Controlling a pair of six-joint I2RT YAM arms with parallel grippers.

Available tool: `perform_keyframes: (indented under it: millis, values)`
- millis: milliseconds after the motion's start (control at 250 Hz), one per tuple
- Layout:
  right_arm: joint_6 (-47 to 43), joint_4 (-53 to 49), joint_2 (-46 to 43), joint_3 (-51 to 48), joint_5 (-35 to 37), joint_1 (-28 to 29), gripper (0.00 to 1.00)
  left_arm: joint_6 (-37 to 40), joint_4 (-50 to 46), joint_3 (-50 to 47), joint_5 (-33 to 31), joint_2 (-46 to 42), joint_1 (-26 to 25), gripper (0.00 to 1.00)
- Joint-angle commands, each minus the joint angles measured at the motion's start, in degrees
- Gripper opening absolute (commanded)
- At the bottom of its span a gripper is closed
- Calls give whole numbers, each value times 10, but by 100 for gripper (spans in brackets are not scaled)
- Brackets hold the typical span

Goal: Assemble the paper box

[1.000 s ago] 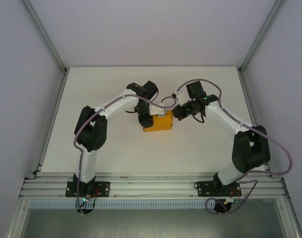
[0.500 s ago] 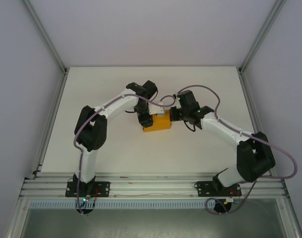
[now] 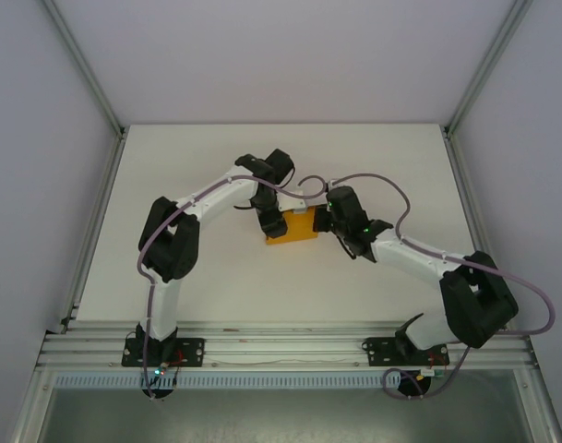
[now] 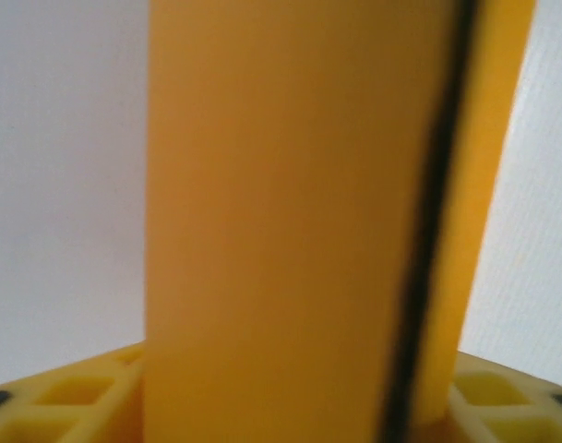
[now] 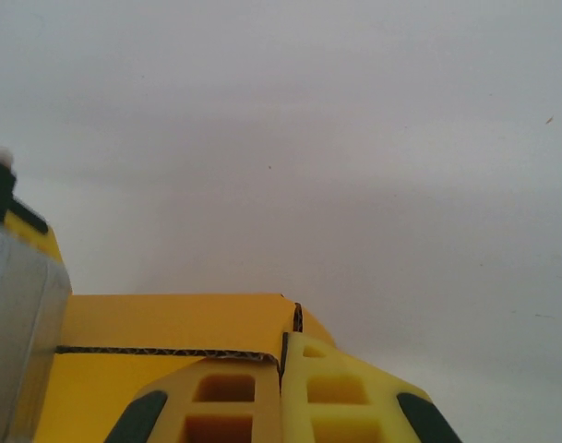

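Note:
The paper box [image 3: 294,231] is a small orange-yellow card box near the middle of the white table [image 3: 216,277]. My left gripper [image 3: 274,224] points down at its left end. In the left wrist view the box [image 4: 281,185] rises between the widely spread yellow fingers [image 4: 59,406], hiding their pads. My right gripper [image 3: 319,220] is at the box's right end. Its fingers [image 5: 336,388] are pressed together, so my right gripper [image 5: 282,355] is shut, with its tips against a raw card edge of the box [image 5: 170,318].
Aluminium rails [image 3: 87,240] border the table left and right, and the mounting rail [image 3: 281,346] runs along the near edge. Purple cables [image 3: 373,180] loop over the right arm. A grey metal part [image 5: 13,323] stands at the left edge of the right wrist view.
The right arm has turned, keeping its shut gripper at the box's right end. The left arm and the box have stayed in place.

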Motion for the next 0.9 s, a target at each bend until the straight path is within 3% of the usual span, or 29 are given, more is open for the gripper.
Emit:
perform_keyframes:
  millis: [0,64,88,104,336,600,700,895]
  values:
    - [-34,-48,14,-29,37,3,0,-5,16,6,10,-21,-4,71]
    - [-28,-56,18,-22,40,5,0,-15,26,6,14,-31,-5,81]
    - [-22,-57,18,-20,46,6,0,-19,30,5,15,-35,-6,98]
    - [-17,-56,18,-20,49,8,0,-23,33,4,16,-38,-6,100]
    - [10,-70,3,-3,58,23,0,-122,84,-24,-24,-98,-9,100]
    - [27,-109,11,23,89,38,0,-320,190,-156,-205,-203,-9,100]
    - [30,-126,19,37,83,38,0,-349,226,-209,-193,-233,-4,93]
    - [32,-152,34,61,85,43,0,-384,242,-225,-140,-234,7,78]
